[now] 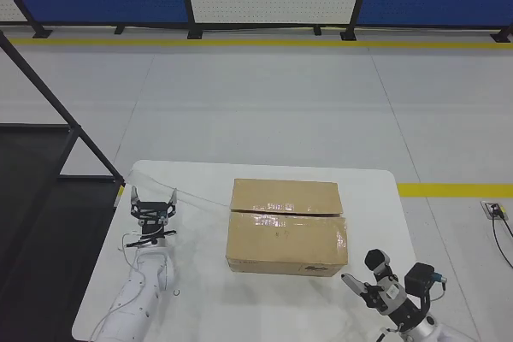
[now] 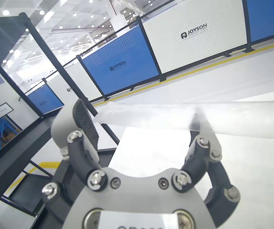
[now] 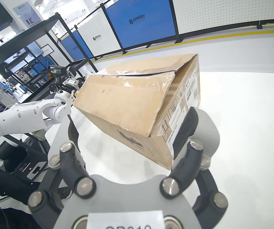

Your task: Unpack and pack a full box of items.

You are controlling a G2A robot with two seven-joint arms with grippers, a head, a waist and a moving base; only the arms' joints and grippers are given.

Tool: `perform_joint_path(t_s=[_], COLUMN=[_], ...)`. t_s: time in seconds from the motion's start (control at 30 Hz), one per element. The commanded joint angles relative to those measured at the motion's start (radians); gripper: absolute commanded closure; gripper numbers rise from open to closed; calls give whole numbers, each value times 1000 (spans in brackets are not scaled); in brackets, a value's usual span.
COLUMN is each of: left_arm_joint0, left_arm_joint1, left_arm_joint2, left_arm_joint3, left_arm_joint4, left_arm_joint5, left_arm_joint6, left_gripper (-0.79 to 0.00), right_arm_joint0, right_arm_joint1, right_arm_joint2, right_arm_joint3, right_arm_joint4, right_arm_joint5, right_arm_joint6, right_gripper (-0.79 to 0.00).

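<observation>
Clear tape (image 2: 156, 116) stretches from the box (image 1: 286, 227) to the wide-open left fingers (image 2: 84, 120) at the counter's (image 1: 363, 184) nine o'clock. If it clings, it could drag the box. The right fingers (image 3: 184, 129), also spread wide, hover at five o'clock.

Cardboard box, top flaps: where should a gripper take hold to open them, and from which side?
On the cardboard box, probably the far flap, at its end nearest the right gripper. There the seam shows a dark gap and that flap's corner looks slightly raised over the near flap. Coming from that end, one finger could slip under and lift.
</observation>
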Motion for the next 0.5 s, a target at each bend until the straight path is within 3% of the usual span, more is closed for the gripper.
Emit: perform_joint_path(t_s=[0.0,0.37,0.47], left_arm_joint0=[31,241,295], left_arm_joint1=[9,58,65], left_arm_joint2=[-21,-167,-196], left_arm_joint3=[-43,-321,-400], left_arm_joint4=[0,37,25], left_arm_joint5=[8,55,9], left_arm_joint6=[-30,-227,-282], left_gripper=[-785,-785,-785], right_arm_joint0=[6,38,50], right_arm_joint1=[0,2,1], right_arm_joint2=[-3,-23,-33], right_arm_joint3=[0,13,19], right_arm_joint4=[-2,-5,1], right_arm_joint5=[-2,-22,-20], right_arm_joint6=[7,24,22], right_gripper=[-785,-785,-785])
